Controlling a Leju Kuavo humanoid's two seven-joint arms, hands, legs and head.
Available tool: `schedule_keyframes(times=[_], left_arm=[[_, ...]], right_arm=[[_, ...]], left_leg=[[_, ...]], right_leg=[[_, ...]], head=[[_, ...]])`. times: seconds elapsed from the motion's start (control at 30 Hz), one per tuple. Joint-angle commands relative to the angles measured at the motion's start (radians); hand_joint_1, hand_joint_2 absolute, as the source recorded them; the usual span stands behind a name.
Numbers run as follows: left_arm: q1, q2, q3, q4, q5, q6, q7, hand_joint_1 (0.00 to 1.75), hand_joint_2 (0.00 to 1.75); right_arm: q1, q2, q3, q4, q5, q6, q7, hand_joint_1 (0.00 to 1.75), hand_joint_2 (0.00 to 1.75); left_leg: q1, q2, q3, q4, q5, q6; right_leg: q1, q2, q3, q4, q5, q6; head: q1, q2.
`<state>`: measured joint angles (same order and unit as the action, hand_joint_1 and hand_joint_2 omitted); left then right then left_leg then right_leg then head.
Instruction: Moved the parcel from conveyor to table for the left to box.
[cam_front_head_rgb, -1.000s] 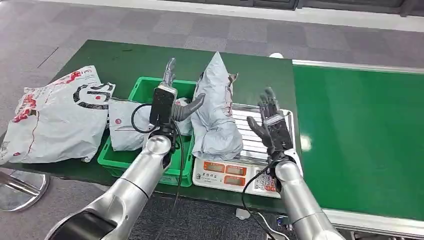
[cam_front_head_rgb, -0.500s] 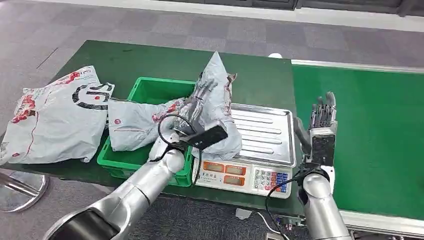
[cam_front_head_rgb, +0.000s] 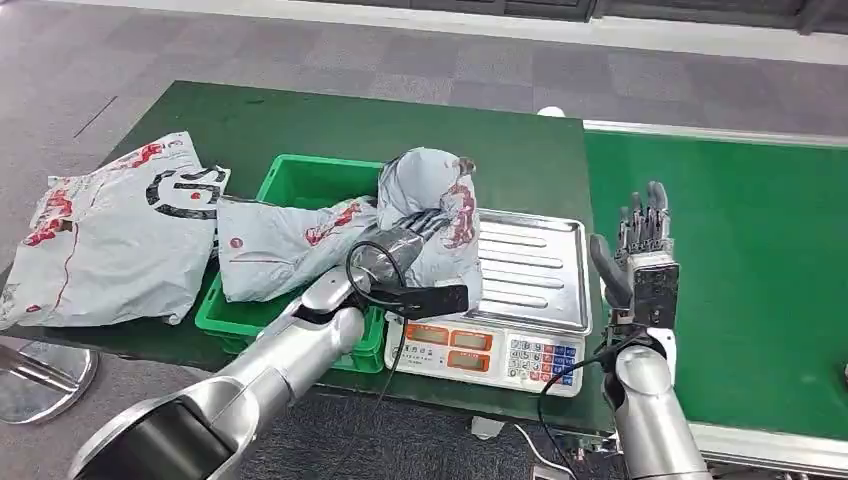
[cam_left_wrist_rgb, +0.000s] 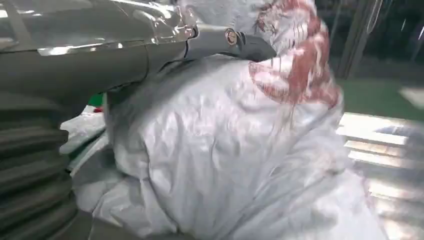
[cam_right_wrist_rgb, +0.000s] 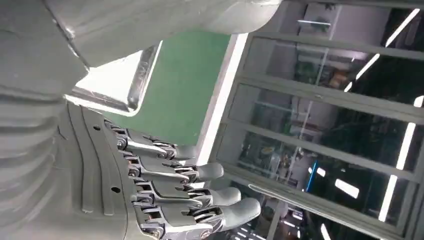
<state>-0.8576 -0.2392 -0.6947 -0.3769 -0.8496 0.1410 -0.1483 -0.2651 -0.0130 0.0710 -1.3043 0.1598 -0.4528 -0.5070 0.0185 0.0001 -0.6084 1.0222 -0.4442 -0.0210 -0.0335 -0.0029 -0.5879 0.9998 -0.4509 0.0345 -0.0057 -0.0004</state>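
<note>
One grey parcel (cam_front_head_rgb: 425, 215), slumped across the scale's steel pan (cam_front_head_rgb: 530, 265), is clasped by the left hand (cam_front_head_rgb: 410, 232) for boxing at nine o'clock, while the right hand (cam_front_head_rgb: 640, 250), fingers (cam_right_wrist_rgb: 200, 190) released, waits over the conveyor (cam_front_head_rgb: 740, 260).

parcel (cam_left_wrist_rgb: 225, 165): blurred, cut off at wrist-view edge | left hand (cam_front_head_rgb: 405, 235): fingers partly buried in parcel

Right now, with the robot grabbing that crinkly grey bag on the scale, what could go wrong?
1. The left hand grips the grey parcel only by its loose wrap, so it might slip out on the way to the green box.
2. Another grey bag already drapes over the box's edge, so the parcel could land on it and slide off.
3. A black cable loops beside the scale and could snag.
</note>
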Motion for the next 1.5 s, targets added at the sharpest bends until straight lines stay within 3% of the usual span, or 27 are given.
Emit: schedule_keyframes(times=[0.03, 0.7, 0.83, 1.13, 1.33, 1.5], left_arm=[[-0.105, 0.054, -0.145, 0.142, -0.083, -0.290, 0.079, 1.75, 1.75], [-0.109, 0.036, -0.119, 0.134, -0.086, -0.274, 0.060, 1.75, 1.75], [-0.119, 0.029, -0.090, 0.120, -0.097, -0.155, 0.075, 1.75, 1.75], [-0.194, 0.052, 0.036, -0.032, -0.145, 0.354, 0.139, 1.75, 1.75], [-0.179, 0.069, 0.128, -0.152, -0.328, 0.494, 0.180, 1.75, 1.75], [-0.162, 0.069, 0.164, -0.160, -0.357, 0.496, 0.165, 1.75, 1.75]], right_arm=[[-0.090, -0.007, 0.039, 0.068, -0.006, 0.042, 0.001, 0.00, 1.75], [-0.075, -0.028, 0.040, 0.035, -0.001, 0.048, 0.006, 0.00, 1.75], [-0.047, -0.032, 0.019, 0.002, 0.005, 0.060, 0.008, 0.00, 1.75], [-0.012, 0.011, -0.023, -0.069, 0.052, 0.062, 0.036, 0.00, 1.75], [0.011, 0.040, -0.054, -0.096, 0.076, 0.057, 0.040, 0.00, 1.75], [0.019, 0.045, -0.054, -0.102, 0.080, 0.057, 0.040, 0.00, 1.75]], left_leg=[[0.000, 0.005, 0.002, -0.001, 0.001, 0.001], [-0.001, 0.004, 0.011, -0.004, 0.001, 0.000], [0.000, 0.002, 0.010, -0.005, 0.002, 0.000], [0.000, 0.002, 0.004, -0.001, 0.002, -0.001], [0.000, 0.001, 0.000, -0.001, 0.002, -0.003], [0.000, 0.002, 0.001, -0.002, 0.003, -0.003]], right_leg=[[0.000, 0.005, 0.000, -0.001, 0.002, -0.004], [0.001, 0.005, 0.007, -0.001, 0.002, -0.004], [0.002, 0.003, 0.007, -0.002, 0.002, -0.005], [0.002, 0.003, -0.001, 0.003, 0.002, -0.006], [0.002, 0.002, -0.003, 0.003, 0.001, -0.006], [0.002, 0.003, -0.003, 0.002, 0.002, -0.006]], head=[[0.000, 0.000], [0.000, 0.000], [0.000, 0.000], [0.000, 0.000], [0.000, 0.000], [0.000, 0.000]])
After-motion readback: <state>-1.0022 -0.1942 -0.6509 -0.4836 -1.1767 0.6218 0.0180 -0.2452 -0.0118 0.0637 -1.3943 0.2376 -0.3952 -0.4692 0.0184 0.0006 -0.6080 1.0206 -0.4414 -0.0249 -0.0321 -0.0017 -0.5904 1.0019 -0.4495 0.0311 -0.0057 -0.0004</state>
